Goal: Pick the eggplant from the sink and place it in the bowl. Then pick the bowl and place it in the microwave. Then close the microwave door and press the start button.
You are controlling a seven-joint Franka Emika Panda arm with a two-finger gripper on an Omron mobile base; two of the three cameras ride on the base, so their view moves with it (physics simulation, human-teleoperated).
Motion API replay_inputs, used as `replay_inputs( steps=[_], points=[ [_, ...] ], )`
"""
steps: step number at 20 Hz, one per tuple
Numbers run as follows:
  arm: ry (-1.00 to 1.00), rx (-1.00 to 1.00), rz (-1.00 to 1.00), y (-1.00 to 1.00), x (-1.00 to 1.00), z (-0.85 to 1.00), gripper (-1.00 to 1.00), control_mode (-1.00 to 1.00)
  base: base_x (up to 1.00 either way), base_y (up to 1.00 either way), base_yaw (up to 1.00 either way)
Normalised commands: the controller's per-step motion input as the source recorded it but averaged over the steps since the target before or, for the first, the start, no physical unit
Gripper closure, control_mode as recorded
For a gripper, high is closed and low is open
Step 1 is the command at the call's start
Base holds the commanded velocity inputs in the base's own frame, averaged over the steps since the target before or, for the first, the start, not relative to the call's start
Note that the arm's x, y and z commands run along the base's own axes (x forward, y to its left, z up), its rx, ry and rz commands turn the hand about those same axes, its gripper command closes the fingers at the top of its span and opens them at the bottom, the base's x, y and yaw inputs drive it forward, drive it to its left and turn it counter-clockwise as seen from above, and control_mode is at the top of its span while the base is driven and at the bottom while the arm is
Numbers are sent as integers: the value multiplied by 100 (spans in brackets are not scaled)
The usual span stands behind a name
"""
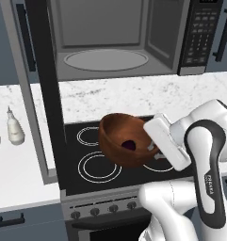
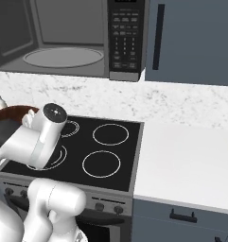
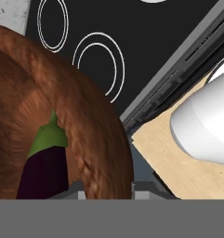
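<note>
On the far left of the left base view, a pale bottle (image 1: 13, 127) stands on the white counter (image 1: 16, 169). Just right of it the microwave door (image 1: 37, 89) hangs wide open, reaching down toward the counter's edge. Behind and above, the microwave (image 1: 115, 37) shows its open cavity and glass turntable, with the black keypad panel (image 1: 199, 35) at its right side. Below it lies the black stovetop (image 1: 93, 164) with white ring burners. The bowl (image 1: 124, 140) is lifted above the stovetop, tilted, with the eggplant (image 1: 129, 144) lying inside it. At the bowl's right rim the gripper (image 1: 154, 147) is clamped nearly closed on the thick wooden wall, one finger on each side of it in the hand view, where the eggplant's green cap points away from the fingers.
</note>
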Motion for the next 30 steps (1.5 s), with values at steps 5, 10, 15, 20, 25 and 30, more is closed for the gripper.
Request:
replay_inputs(
  steps=[5, 10, 15, 20, 25, 30],
  points=[
    [0, 0, 0, 0, 0, 0, 100, 100, 5, 0, 0],
    [0, 0, 0, 0, -7, 0, 100, -100, -3, 0, 0],
    [-16, -2, -7, -29, -68, 36, 100, -100, 0, 0, 0],
    [-10, -3, -11, -54, -15, 89, 100, -100, 0, 0, 0],
    [-2, -2, -15, -28, 41, 64, 100, -100, 0, 0, 0],
    [-15, -11, -9, 4, 43, 60, 100, -100, 0, 0, 0]
  ],
)
